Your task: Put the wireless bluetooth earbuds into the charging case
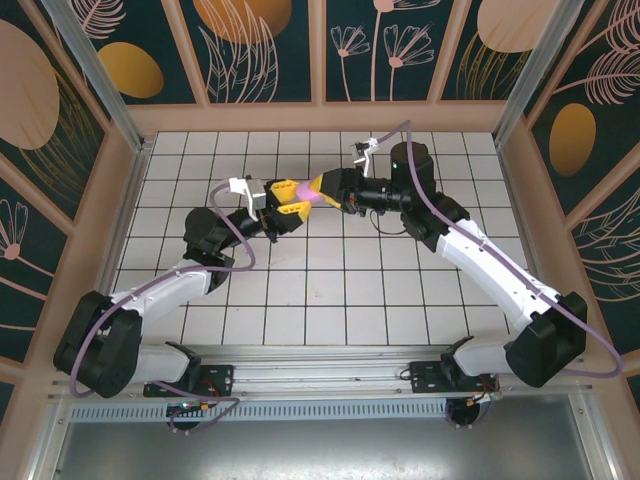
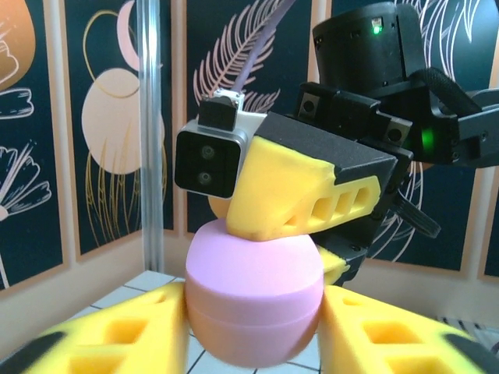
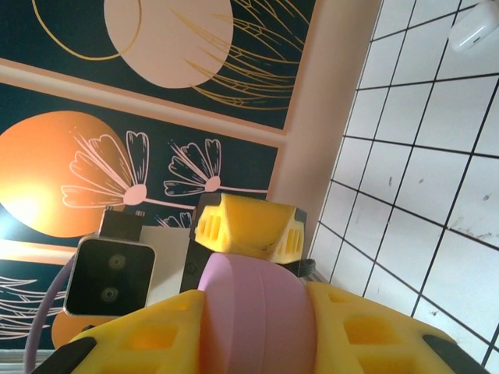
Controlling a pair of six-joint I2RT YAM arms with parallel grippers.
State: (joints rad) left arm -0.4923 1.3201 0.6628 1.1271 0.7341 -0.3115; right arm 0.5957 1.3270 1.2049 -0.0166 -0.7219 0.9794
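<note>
The charging case (image 1: 320, 199) is a rounded pale purple shell, shut, held in the air above the middle of the tiled floor. My left gripper (image 2: 253, 331) has its yellow fingers (image 2: 117, 335) against both sides of the case (image 2: 253, 288), whose seam runs level. My right gripper (image 3: 257, 339) is shut on the same case (image 3: 257, 312) from the opposite side, across its lid and base. One right finger (image 2: 288, 191) presses on the case's top. In the top view the left gripper (image 1: 298, 201) and right gripper (image 1: 318, 192) meet tip to tip. The earbuds are out of view.
A small white rounded object (image 3: 473, 31) lies on the white tiled floor (image 1: 330, 290) beyond the grippers. Tan walls with dark flower panels (image 1: 265, 45) close in the floor on three sides. The arm bases stand at the near edge.
</note>
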